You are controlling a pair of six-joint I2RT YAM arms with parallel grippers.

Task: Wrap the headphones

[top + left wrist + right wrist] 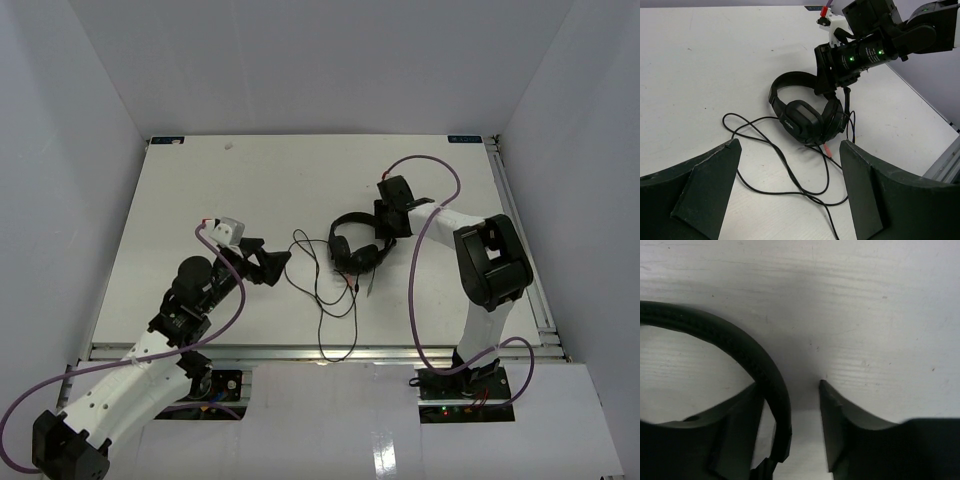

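The black headphones (355, 250) lie mid-table, earcups together, headband arching toward the far side. Their thin cord (320, 300) loops loosely over the table toward the near edge, and a pink plug (829, 149) lies by the earcups. My right gripper (385, 240) stands over the headphones' right side. In the right wrist view its jaws (789, 383) stand apart with the headband (740, 350) between them, close to the left finger, with a gap to the right one. My left gripper (275, 262) hangs wide open left of the headphones (807, 120), above cord loops (780, 155), holding nothing.
The white table (200, 200) is walled by white panels. A metal rail (525, 260) runs along its right edge. Purple arm cables (415, 290) arc beside the right arm and curl over the left arm (235, 300).
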